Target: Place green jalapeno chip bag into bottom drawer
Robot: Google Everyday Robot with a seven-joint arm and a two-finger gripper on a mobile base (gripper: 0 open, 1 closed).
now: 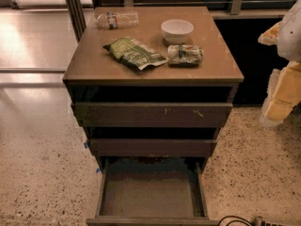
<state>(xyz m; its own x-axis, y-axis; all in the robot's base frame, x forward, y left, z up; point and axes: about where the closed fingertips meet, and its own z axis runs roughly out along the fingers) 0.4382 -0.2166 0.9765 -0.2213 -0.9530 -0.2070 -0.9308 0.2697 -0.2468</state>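
The green jalapeno chip bag (pixel 134 53) lies flat on top of the brown cabinet (pixel 89 62), left of centre. The bottom drawer (pixel 150 197) is pulled out toward me at the foot of the cabinet, with a bare brown floor and nothing in it. My gripper (pixel 276 102) hangs at the right edge of the view, beside and right of the cabinet. It is higher than the cabinet top, well apart from the bag, and holds nothing that I can see.
A rolled greenish-white packet (pixel 185 55) lies right of the bag. A white bowl (pixel 177 30) stands behind it and a clear water bottle (pixel 117 19) lies at the back left. The two upper drawers (pixel 151 114) are closed. A speckled floor surrounds the cabinet, with a cable (pixel 235 220) at the bottom right.
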